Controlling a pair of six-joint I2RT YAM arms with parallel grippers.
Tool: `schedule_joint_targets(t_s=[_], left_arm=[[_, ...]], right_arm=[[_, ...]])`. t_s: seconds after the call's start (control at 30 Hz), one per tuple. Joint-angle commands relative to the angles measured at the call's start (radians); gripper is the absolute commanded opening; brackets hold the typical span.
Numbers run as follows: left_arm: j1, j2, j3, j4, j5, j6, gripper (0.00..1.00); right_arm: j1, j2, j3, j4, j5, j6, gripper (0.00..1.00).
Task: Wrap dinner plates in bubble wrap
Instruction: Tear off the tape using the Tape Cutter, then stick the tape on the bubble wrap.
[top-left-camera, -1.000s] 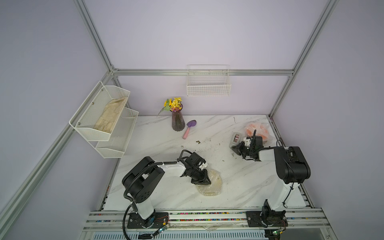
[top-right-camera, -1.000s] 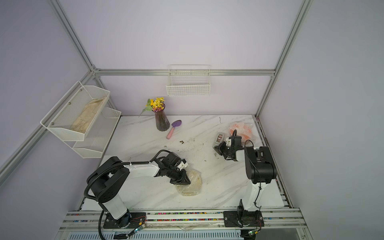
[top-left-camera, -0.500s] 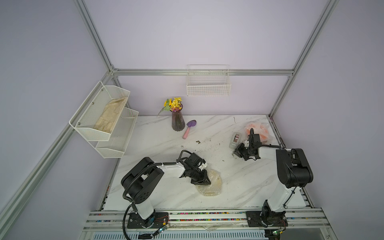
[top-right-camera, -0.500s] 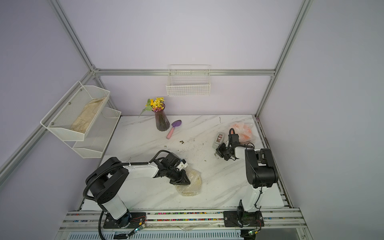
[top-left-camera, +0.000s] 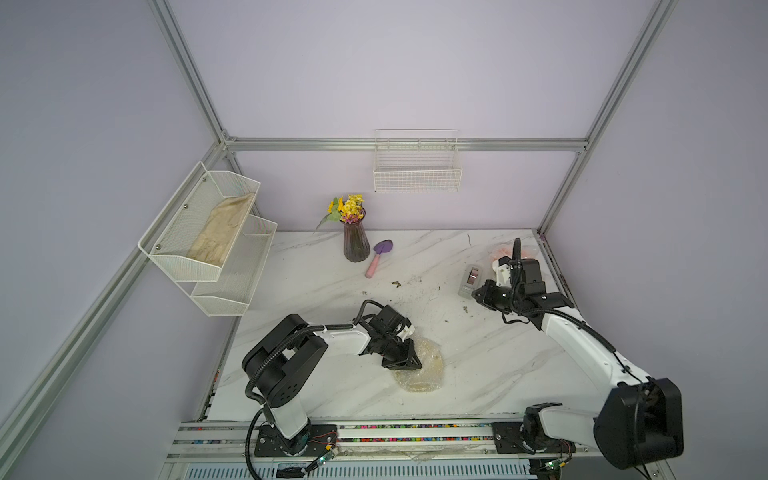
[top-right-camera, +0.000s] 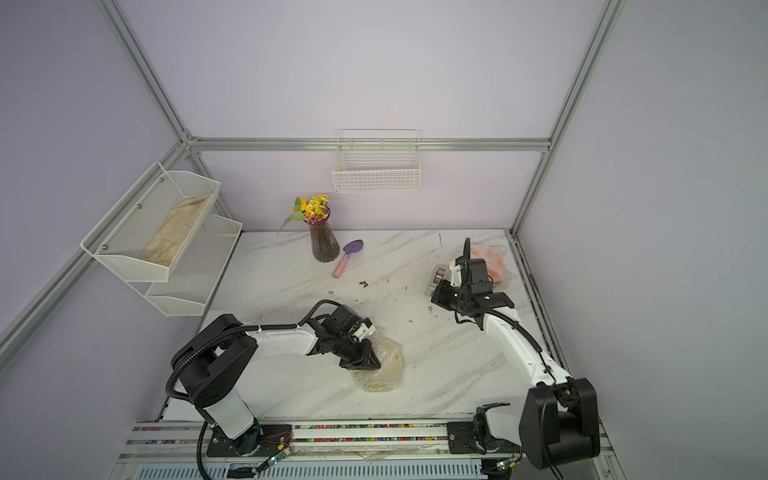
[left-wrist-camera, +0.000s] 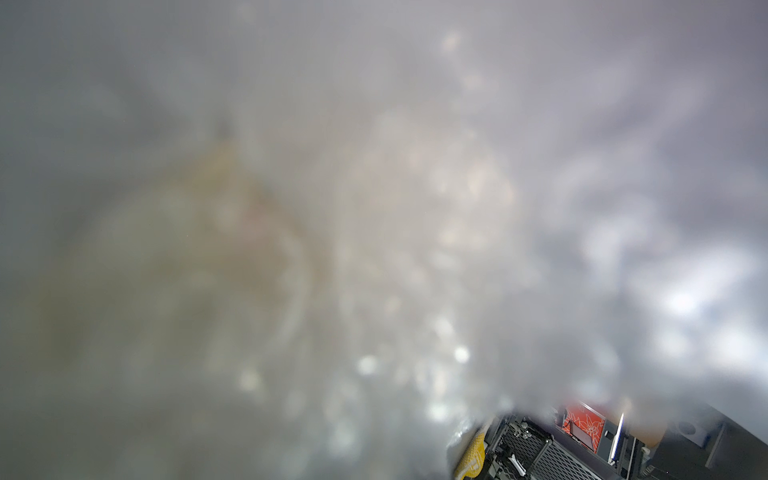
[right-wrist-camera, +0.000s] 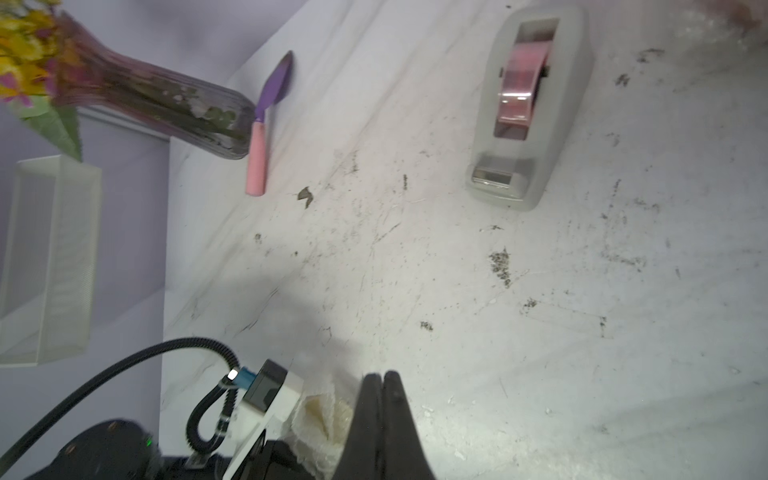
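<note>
Lilac walls close a small booth on three sides, framed by bare aluminium posts. Its floor is a white, grey-veined marble-look table, scuffed and scattered with dark crumbs, mostly from the middle towards the right. A metal rail along the near edge carries both arm bases.

The left arm reaches low across the near middle. The right arm stretches towards the far right.

A two-tier white mesh shelf hangs on the left wall, with a beige cloth in its upper tier. A white wire basket hangs on the far wall.

At the near middle lies a crumpled bundle of bubble wrap, and a cream plate shows palely through it. The left gripper rests on the bundle's left edge. The left wrist view is fogged over by wrap, so I cannot tell whether its jaws are clamped on anything.

In the far right corner an orange plate sits under more wrap, partly hidden behind the right arm.

A ribbed purple vase of yellow flowers stands at the far middle. A grey tape dispenser with a pink roll sits just left of the right gripper, whose jaws are pressed together on nothing, above bare table. A purple trowel with a pink handle lies just right of the vase.
</note>
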Motion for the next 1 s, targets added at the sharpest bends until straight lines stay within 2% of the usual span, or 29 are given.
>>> schedule_joint_targets(t_s=[0.0,0.13,0.27,0.37,0.5,0.6,0.83,0.97], left_arm=[[-0.015,0.053,-0.030,-0.187,-0.123,0.006,0.18],[-0.015,0.057,-0.026,-0.186,-0.126,0.012,0.18],[-0.015,0.056,-0.026,-0.185,-0.132,0.015,0.17],[-0.014,0.055,-0.028,-0.180,-0.132,0.020,0.17],[-0.015,0.045,-0.029,-0.173,-0.129,0.024,0.16],[-0.014,0.034,-0.037,-0.166,-0.129,0.023,0.15],[-0.015,0.011,-0.063,-0.148,-0.121,0.011,0.13],[-0.015,0.005,-0.068,-0.145,-0.116,0.007,0.12]], right_arm=[[0.020,-0.096,-0.042,-0.082,-0.116,-0.025,0.00],[0.083,-0.172,-0.119,-0.019,-0.246,0.104,0.00],[0.221,-0.252,-0.249,0.148,-0.222,0.284,0.00],[0.331,-0.246,-0.351,0.318,-0.176,0.407,0.00],[0.471,-0.151,-0.409,0.472,-0.100,0.451,0.00],[0.523,-0.050,-0.445,0.618,-0.092,0.496,0.00],[0.559,0.158,-0.484,0.833,-0.085,0.530,0.00],[0.559,0.255,-0.487,0.867,-0.058,0.507,0.00]])
